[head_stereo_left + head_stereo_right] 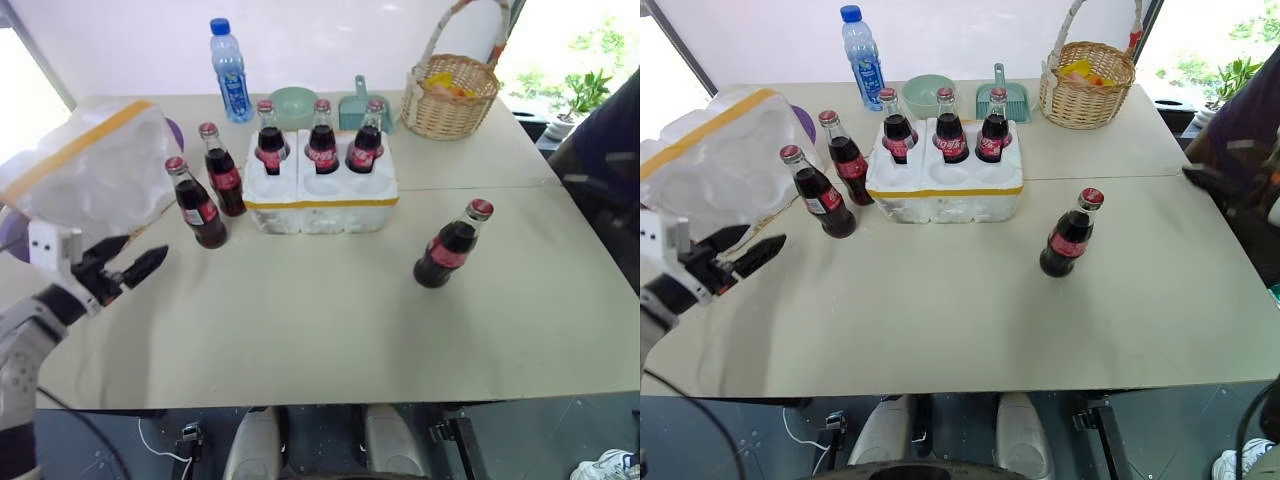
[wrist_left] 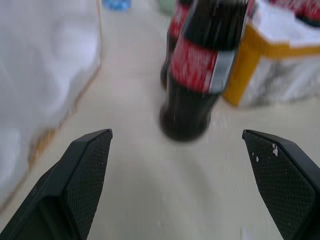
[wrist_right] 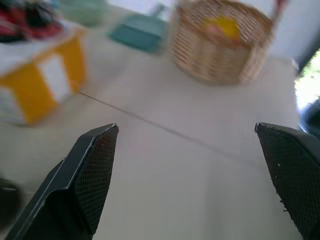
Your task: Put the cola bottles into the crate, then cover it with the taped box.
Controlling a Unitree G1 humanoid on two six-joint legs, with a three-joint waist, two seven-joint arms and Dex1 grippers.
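Low white styrofoam crate (image 1: 320,190) with a yellow tape band round its upper edge, standing toward the far middle of the beige table (image 1: 330,330). Three small dark cola bottles with red caps upright in its far row of wells (image 1: 321,138); near row of wells empty. Two more cola bottles (image 1: 210,190) upright on the table just left of the crate, close together. A sixth cola bottle (image 1: 452,246) standing alone to the right of the crate and nearer than it, well apart.

Large hollow white styrofoam taped box (image 1: 95,170) with a wide yellow band lying left of the crate, beyond the two loose bottles.

Left gripper (image 1: 128,270) hovering near and left of the crate, close to the taped box, black fingers spread wide and gripping nothing; the nearer loose bottle ahead of it in the left wrist view (image 2: 200,70).

Right gripper (image 3: 192,175) likewise wide apart and empty, over bare table, crate corner to one side.

Behind the crate: blue-capped clear water bottle (image 1: 230,70), pale green bowl (image 1: 292,103), teal dustpan (image 1: 358,108), woven wicker basket (image 1: 452,92).
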